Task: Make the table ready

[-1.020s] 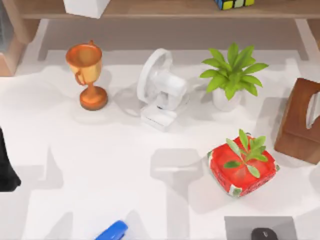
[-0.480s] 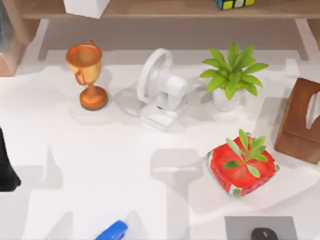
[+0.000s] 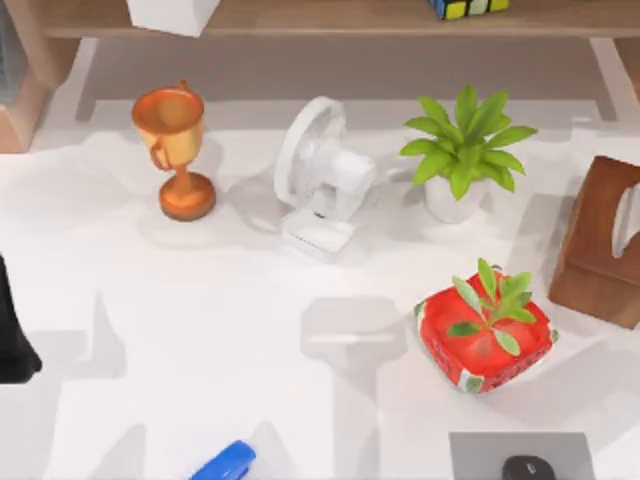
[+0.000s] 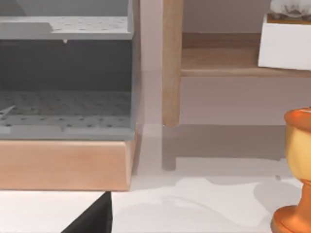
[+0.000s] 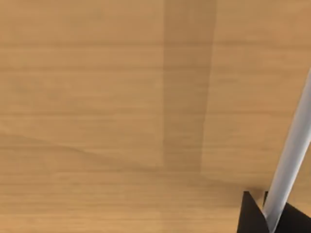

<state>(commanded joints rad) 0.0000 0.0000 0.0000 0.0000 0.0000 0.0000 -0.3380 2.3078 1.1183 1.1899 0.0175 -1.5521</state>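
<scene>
The table (image 3: 200, 330) is a broad white surface spreading flat under everything in the top view, its long axis running left to right across that view and its far edge lying beneath the wooden shelf board (image 3: 330, 18). Taking the white desk fan (image 3: 322, 180) as the landmark, it stands near the middle of the far half of the table, its round guard tilted and facing toward the left. To the fan's left stands an orange trophy cup (image 3: 172, 150), upright on its round base; the left wrist view catches the same trophy (image 4: 297, 174) at its edge, with a grey perforated rack (image 4: 65, 77) on a wooden base beyond it. To the fan's right sits a green leafy plant in a white pot (image 3: 462, 150), and farther right a brown wooden tissue box (image 3: 605, 240) at the table's right edge. Nearer than the fan and to its right lies a red box topped with green leaves (image 3: 485, 330). Nearer than the fan and a little left, a blue object (image 3: 225, 463) pokes in at the near edge. A dark part of the left arm (image 3: 12, 330) shows well left of the fan. How either gripper's jaws stand cannot be told. The right wrist view faces plain wood grain (image 5: 121, 97).
</scene>
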